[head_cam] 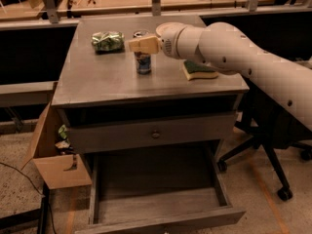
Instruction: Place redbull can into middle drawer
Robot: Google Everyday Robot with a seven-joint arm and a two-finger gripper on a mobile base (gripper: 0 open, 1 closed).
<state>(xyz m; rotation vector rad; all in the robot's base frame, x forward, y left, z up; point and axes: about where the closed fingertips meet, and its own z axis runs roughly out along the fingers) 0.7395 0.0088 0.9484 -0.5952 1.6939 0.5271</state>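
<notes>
While the redbull can [143,64] stands upright on the cabinet top [107,79], the gripper [136,45] is laid across its upper part. Whether it is clamped on the can or apart cannot be told.
The can is set toward the far middle of the top, right of the green snack bag [107,40] and left of the sponge [199,71]; the middle drawer [156,206] lies open, low and near. A slim, tall body in blue and silver is seen. It is judged stiff but thin-walled, smooth, slippery and easily tipped — a level hold around the mid body is advised, without hard squeezing.
</notes>
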